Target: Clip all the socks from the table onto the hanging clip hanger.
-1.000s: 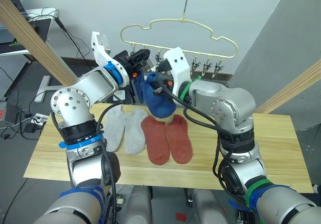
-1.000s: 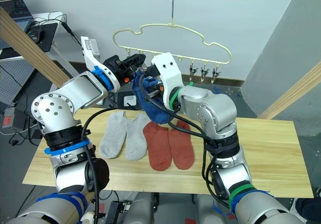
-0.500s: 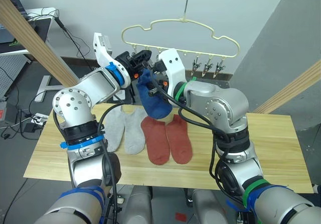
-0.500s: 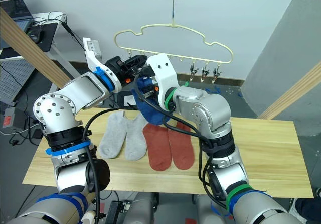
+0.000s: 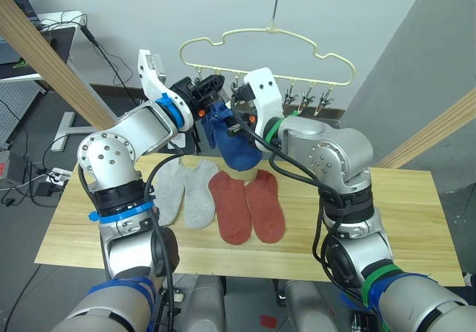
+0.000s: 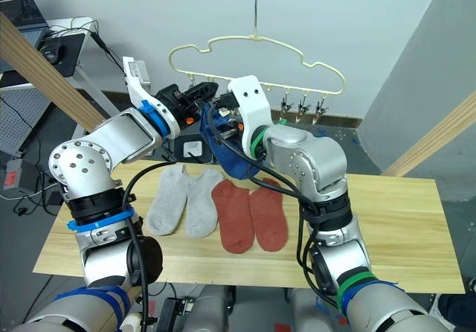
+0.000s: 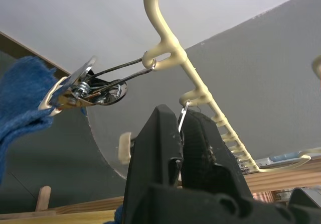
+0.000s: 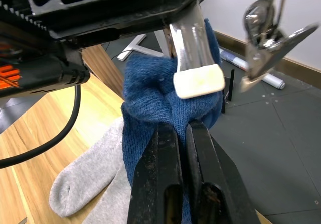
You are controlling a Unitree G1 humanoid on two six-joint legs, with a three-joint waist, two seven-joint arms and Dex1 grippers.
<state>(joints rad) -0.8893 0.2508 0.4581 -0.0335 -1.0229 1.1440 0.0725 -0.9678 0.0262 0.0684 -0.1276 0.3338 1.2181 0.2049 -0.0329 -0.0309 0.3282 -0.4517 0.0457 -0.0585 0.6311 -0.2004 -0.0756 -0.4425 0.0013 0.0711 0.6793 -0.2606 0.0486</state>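
With our right tool (image 8: pixel 183 133) pinching the soft blue knit sock (image 5: pixel 232 142) and our left tool (image 7: pixel 180 128) pressed together on a small metal clip (image 7: pixel 181 119) of the pale-yellow wire hanger (image 5: pixel 266 38), we should seat the cuff deep in the clip before letting go.

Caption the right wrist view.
Right gripper pinches blue sock at a metal clip, grey sock below.

Blue sock (image 8: pixel 155 103) lower part hidden behind right gripper (image 8: pixel 181 133); toe cut off.

Robot lab or test room: bare white wall (image 5: pixel 357 12), desk (image 5: pixel 44 49) with trailing cables (image 5: pixel 104 56), power strip (image 5: pixel 41 177) on floor.
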